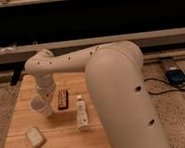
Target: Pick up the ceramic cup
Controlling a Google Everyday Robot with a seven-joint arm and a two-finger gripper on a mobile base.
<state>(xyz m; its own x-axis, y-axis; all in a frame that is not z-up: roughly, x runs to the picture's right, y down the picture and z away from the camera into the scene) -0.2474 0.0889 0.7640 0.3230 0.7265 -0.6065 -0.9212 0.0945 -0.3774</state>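
Observation:
The ceramic cup (40, 106) is small, white and tapered. It hangs tilted at the end of my gripper (43, 98), just above the left part of the wooden table (20, 114). The gripper comes down from the white arm's elbow (44, 64) and is shut on the cup's rim. My fingers are mostly hidden behind the cup and wrist.
A brown flat bar (62, 98) lies right of the cup. An upright white bottle (81, 113) with a narrow neck stands in the middle of the table. A pale packet (34, 136) lies near the front left. My bulky arm (124, 100) covers the table's right side. Cables (179, 78) lie on the floor at the right.

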